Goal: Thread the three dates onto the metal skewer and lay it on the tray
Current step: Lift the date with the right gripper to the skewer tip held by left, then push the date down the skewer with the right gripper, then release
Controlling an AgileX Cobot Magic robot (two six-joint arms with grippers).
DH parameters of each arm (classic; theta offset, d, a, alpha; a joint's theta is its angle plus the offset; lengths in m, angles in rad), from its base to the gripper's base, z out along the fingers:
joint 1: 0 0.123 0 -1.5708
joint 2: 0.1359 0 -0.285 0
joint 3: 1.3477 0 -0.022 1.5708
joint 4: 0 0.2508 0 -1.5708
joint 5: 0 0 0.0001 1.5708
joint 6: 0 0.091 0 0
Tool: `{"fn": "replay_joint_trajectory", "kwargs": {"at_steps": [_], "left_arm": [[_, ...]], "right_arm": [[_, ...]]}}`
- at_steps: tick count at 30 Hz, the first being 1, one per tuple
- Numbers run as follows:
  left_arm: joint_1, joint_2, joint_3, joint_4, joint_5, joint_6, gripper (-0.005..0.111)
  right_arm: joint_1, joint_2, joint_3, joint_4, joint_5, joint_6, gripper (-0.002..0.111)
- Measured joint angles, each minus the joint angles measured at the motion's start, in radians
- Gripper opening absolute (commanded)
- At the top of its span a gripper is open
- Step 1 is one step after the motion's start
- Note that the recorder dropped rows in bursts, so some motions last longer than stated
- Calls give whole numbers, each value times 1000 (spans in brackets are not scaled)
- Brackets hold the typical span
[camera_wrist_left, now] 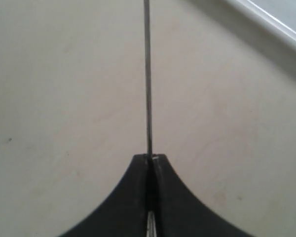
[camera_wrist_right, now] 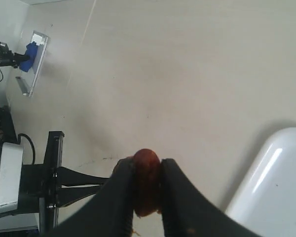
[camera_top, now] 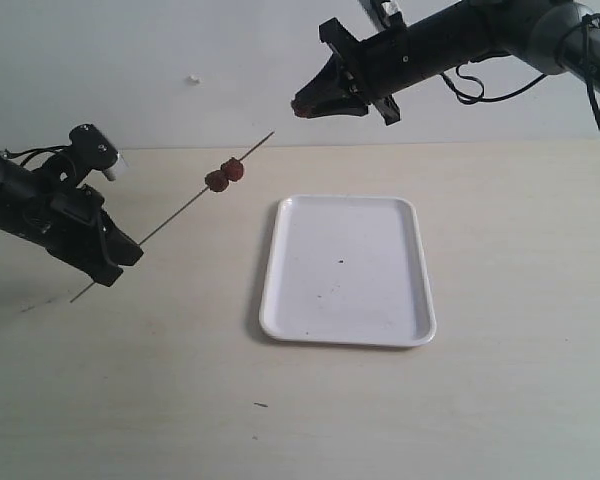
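Now | left jaws pinching skewer point(camera_top: 176, 214), 2 dates point(camera_top: 218, 180) threaded | right jaws pinching date point(camera_wrist_right: 146, 163)

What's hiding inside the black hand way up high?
A red-brown date, squeezed by the right hand between its two black fingers. Its round end pokes out past the tips. Its sides are covered by the fingers, so they cannot be seen.

Skewer point(camera_wrist_left: 148, 74) tip beyond left wrist view
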Motion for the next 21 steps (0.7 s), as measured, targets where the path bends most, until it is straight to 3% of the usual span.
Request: {"fn": "replay_joint_trajectory", "kwargs": {"at_steps": [21], "left_arm": [[-4,0,7,-151,-1,166,0]], "right_arm": [[35,0,0,0,2,11,19]]}}
